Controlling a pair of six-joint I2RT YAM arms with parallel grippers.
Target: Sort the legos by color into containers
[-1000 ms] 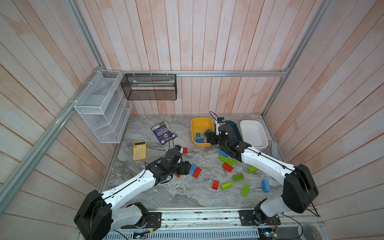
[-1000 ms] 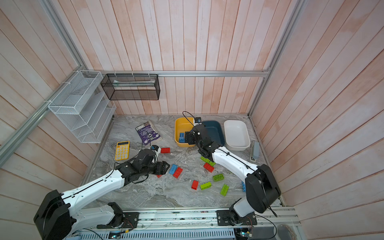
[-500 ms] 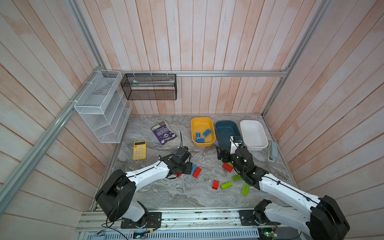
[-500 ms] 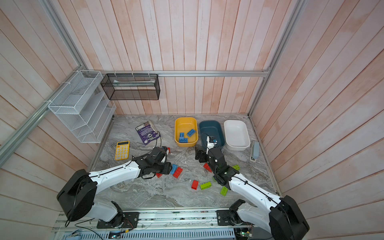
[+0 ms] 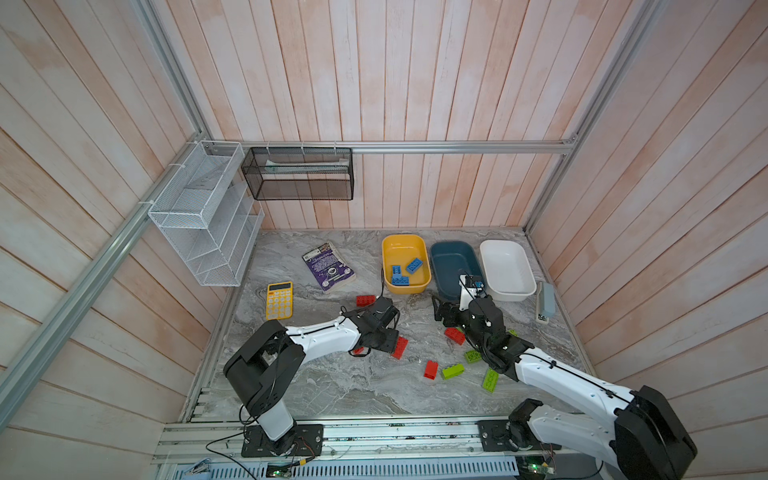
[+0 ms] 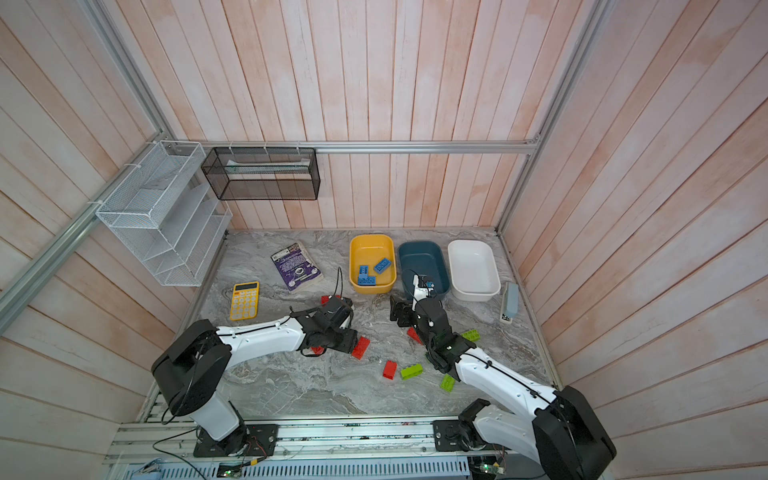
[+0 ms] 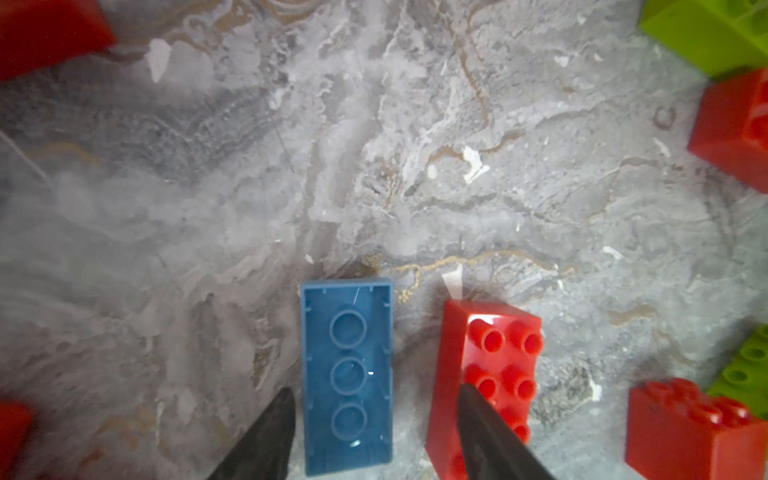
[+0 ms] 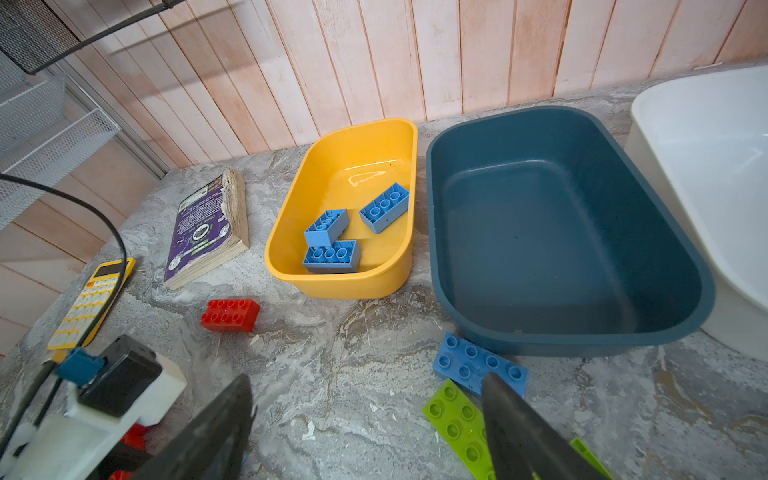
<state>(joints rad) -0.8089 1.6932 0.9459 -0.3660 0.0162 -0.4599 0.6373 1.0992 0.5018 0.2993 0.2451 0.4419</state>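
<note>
- Three blue legos [image 8: 331,254] sit in yellow tub [image 8: 353,284].
- Left gripper [image 7: 376,392], jaws apart, straddles blue brick [image 7: 347,332] before the tub; closing may snag adjacent red brick [image 7: 494,336].
- Right gripper [image 8: 368,380] gapes empty nearby.

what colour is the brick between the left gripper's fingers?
The brick is blue, lying underside up. The left wrist view shows it best.
</note>
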